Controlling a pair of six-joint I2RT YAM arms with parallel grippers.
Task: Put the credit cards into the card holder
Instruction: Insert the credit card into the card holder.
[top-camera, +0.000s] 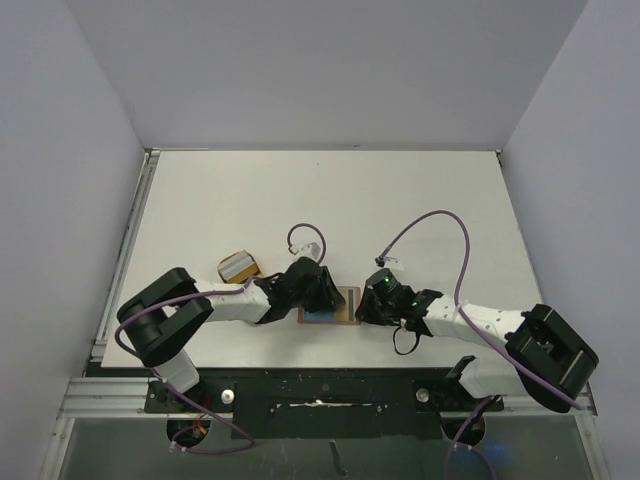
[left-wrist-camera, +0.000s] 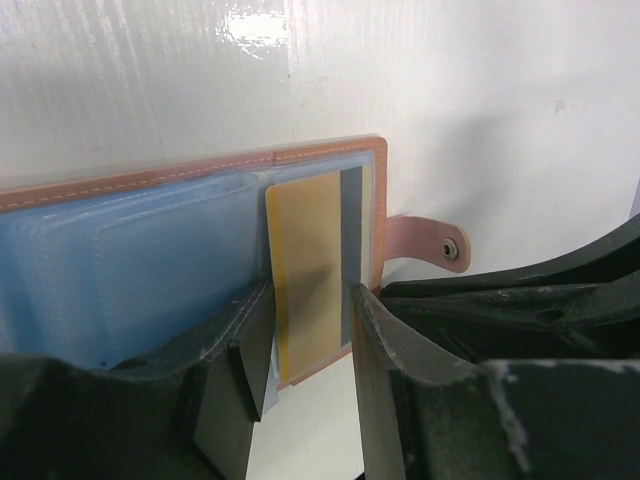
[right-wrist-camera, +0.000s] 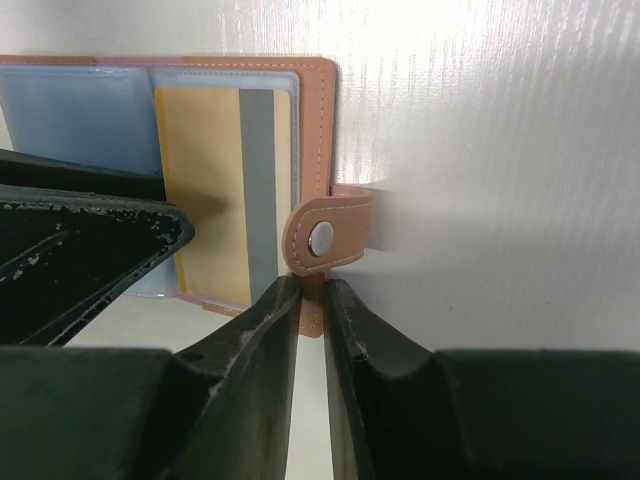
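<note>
The reddish-brown card holder (top-camera: 356, 300) lies open on the white table between both arms. A light blue credit card (left-wrist-camera: 120, 270) sits in its left clear sleeve. A gold card with a dark stripe (left-wrist-camera: 305, 260) sits in the right sleeve. My left gripper (left-wrist-camera: 311, 300) hovers over the gold card's near end, open, fingers on either side of it and nothing held. My right gripper (right-wrist-camera: 312, 285) is shut on the leather strap under the snap tab (right-wrist-camera: 322, 238), at the holder's right edge (right-wrist-camera: 318, 120). In the top view the left gripper (top-camera: 318, 292) covers the holder's left half.
A tan and grey-white object (top-camera: 238, 266) lies on the table left of the left arm's wrist. Purple cables (top-camera: 440, 225) loop above both arms. The holder lies close to the table's near edge (top-camera: 330, 360).
</note>
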